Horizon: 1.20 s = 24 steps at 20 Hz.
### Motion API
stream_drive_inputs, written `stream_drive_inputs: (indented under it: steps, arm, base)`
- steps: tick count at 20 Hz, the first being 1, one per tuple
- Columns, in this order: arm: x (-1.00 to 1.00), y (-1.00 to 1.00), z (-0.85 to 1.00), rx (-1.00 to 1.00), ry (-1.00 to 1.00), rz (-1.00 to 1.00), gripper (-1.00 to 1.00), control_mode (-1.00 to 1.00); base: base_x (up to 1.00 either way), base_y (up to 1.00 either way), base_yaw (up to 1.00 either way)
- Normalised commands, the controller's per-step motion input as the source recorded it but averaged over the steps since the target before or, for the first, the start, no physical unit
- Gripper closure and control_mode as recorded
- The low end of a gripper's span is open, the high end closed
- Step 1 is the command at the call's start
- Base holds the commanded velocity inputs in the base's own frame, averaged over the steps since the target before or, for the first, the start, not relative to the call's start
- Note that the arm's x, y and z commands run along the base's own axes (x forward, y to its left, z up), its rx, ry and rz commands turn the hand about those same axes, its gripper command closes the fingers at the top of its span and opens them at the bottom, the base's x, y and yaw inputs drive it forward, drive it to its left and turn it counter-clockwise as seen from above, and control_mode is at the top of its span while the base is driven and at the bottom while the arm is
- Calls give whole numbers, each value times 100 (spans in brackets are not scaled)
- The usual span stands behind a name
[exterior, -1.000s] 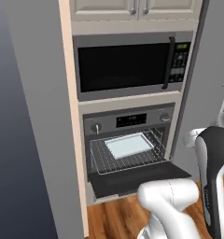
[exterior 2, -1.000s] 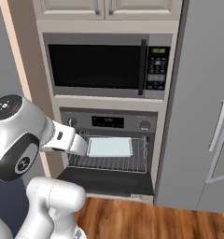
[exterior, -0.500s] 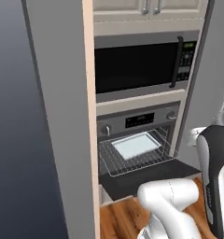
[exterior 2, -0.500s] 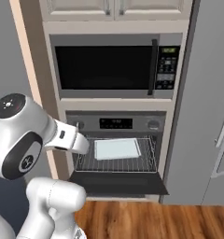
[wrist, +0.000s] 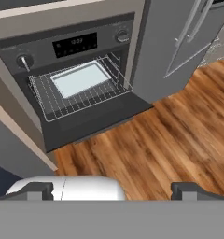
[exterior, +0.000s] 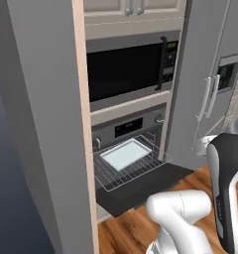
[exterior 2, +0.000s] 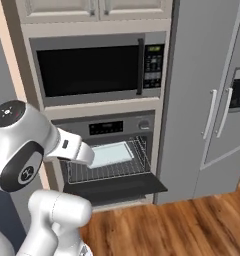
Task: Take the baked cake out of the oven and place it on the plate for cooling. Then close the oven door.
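Two round knobs flank the black display strip on the oven [exterior: 128,130], which you see built into the tall cabinet just under the microwave [exterior 2: 99,67]. Its door [exterior 2: 114,186] hangs fully open, lying flat as a dark panel above the wood floor [wrist: 179,135]. The wire rack [wrist: 79,91] is pulled partway out over the door, and on it sits the cake [wrist: 80,78], a pale, flat rectangle in a shallow light-grey pan, lying level toward the back of the rack. In the left base view you see the same pale rectangle with a slightly raised rim, its surface plain and unmarked.

Your gripper [wrist: 111,191] hangs well back from the oven, over the floor, its fingers [wrist: 191,190] spread wide apart with nothing between them. It touches neither the rack nor the cake.

To the right of the oven column stands a grey fridge [exterior 2: 212,90] with two vertical handles, its doors closed.
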Motion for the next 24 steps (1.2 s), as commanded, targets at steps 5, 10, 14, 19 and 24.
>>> stream_drive_inputs:
  steps: [5,10,14,19,24]
  arm:
    - [0,0,0,0,0,0,-100,100]
    - [0,0,0,0,0,0,-100,100]
    - [0,0,0,0,0,0,-100,100]
    - [0,0,0,0,0,0,-100,100]
    - [0,0,0,0,0,0,-100,100]
  base:
    - [27,44,-32]
    - [37,53,-17]
    - [34,40,-12]
    - [18,29,-9]
    - [3,25,-3]
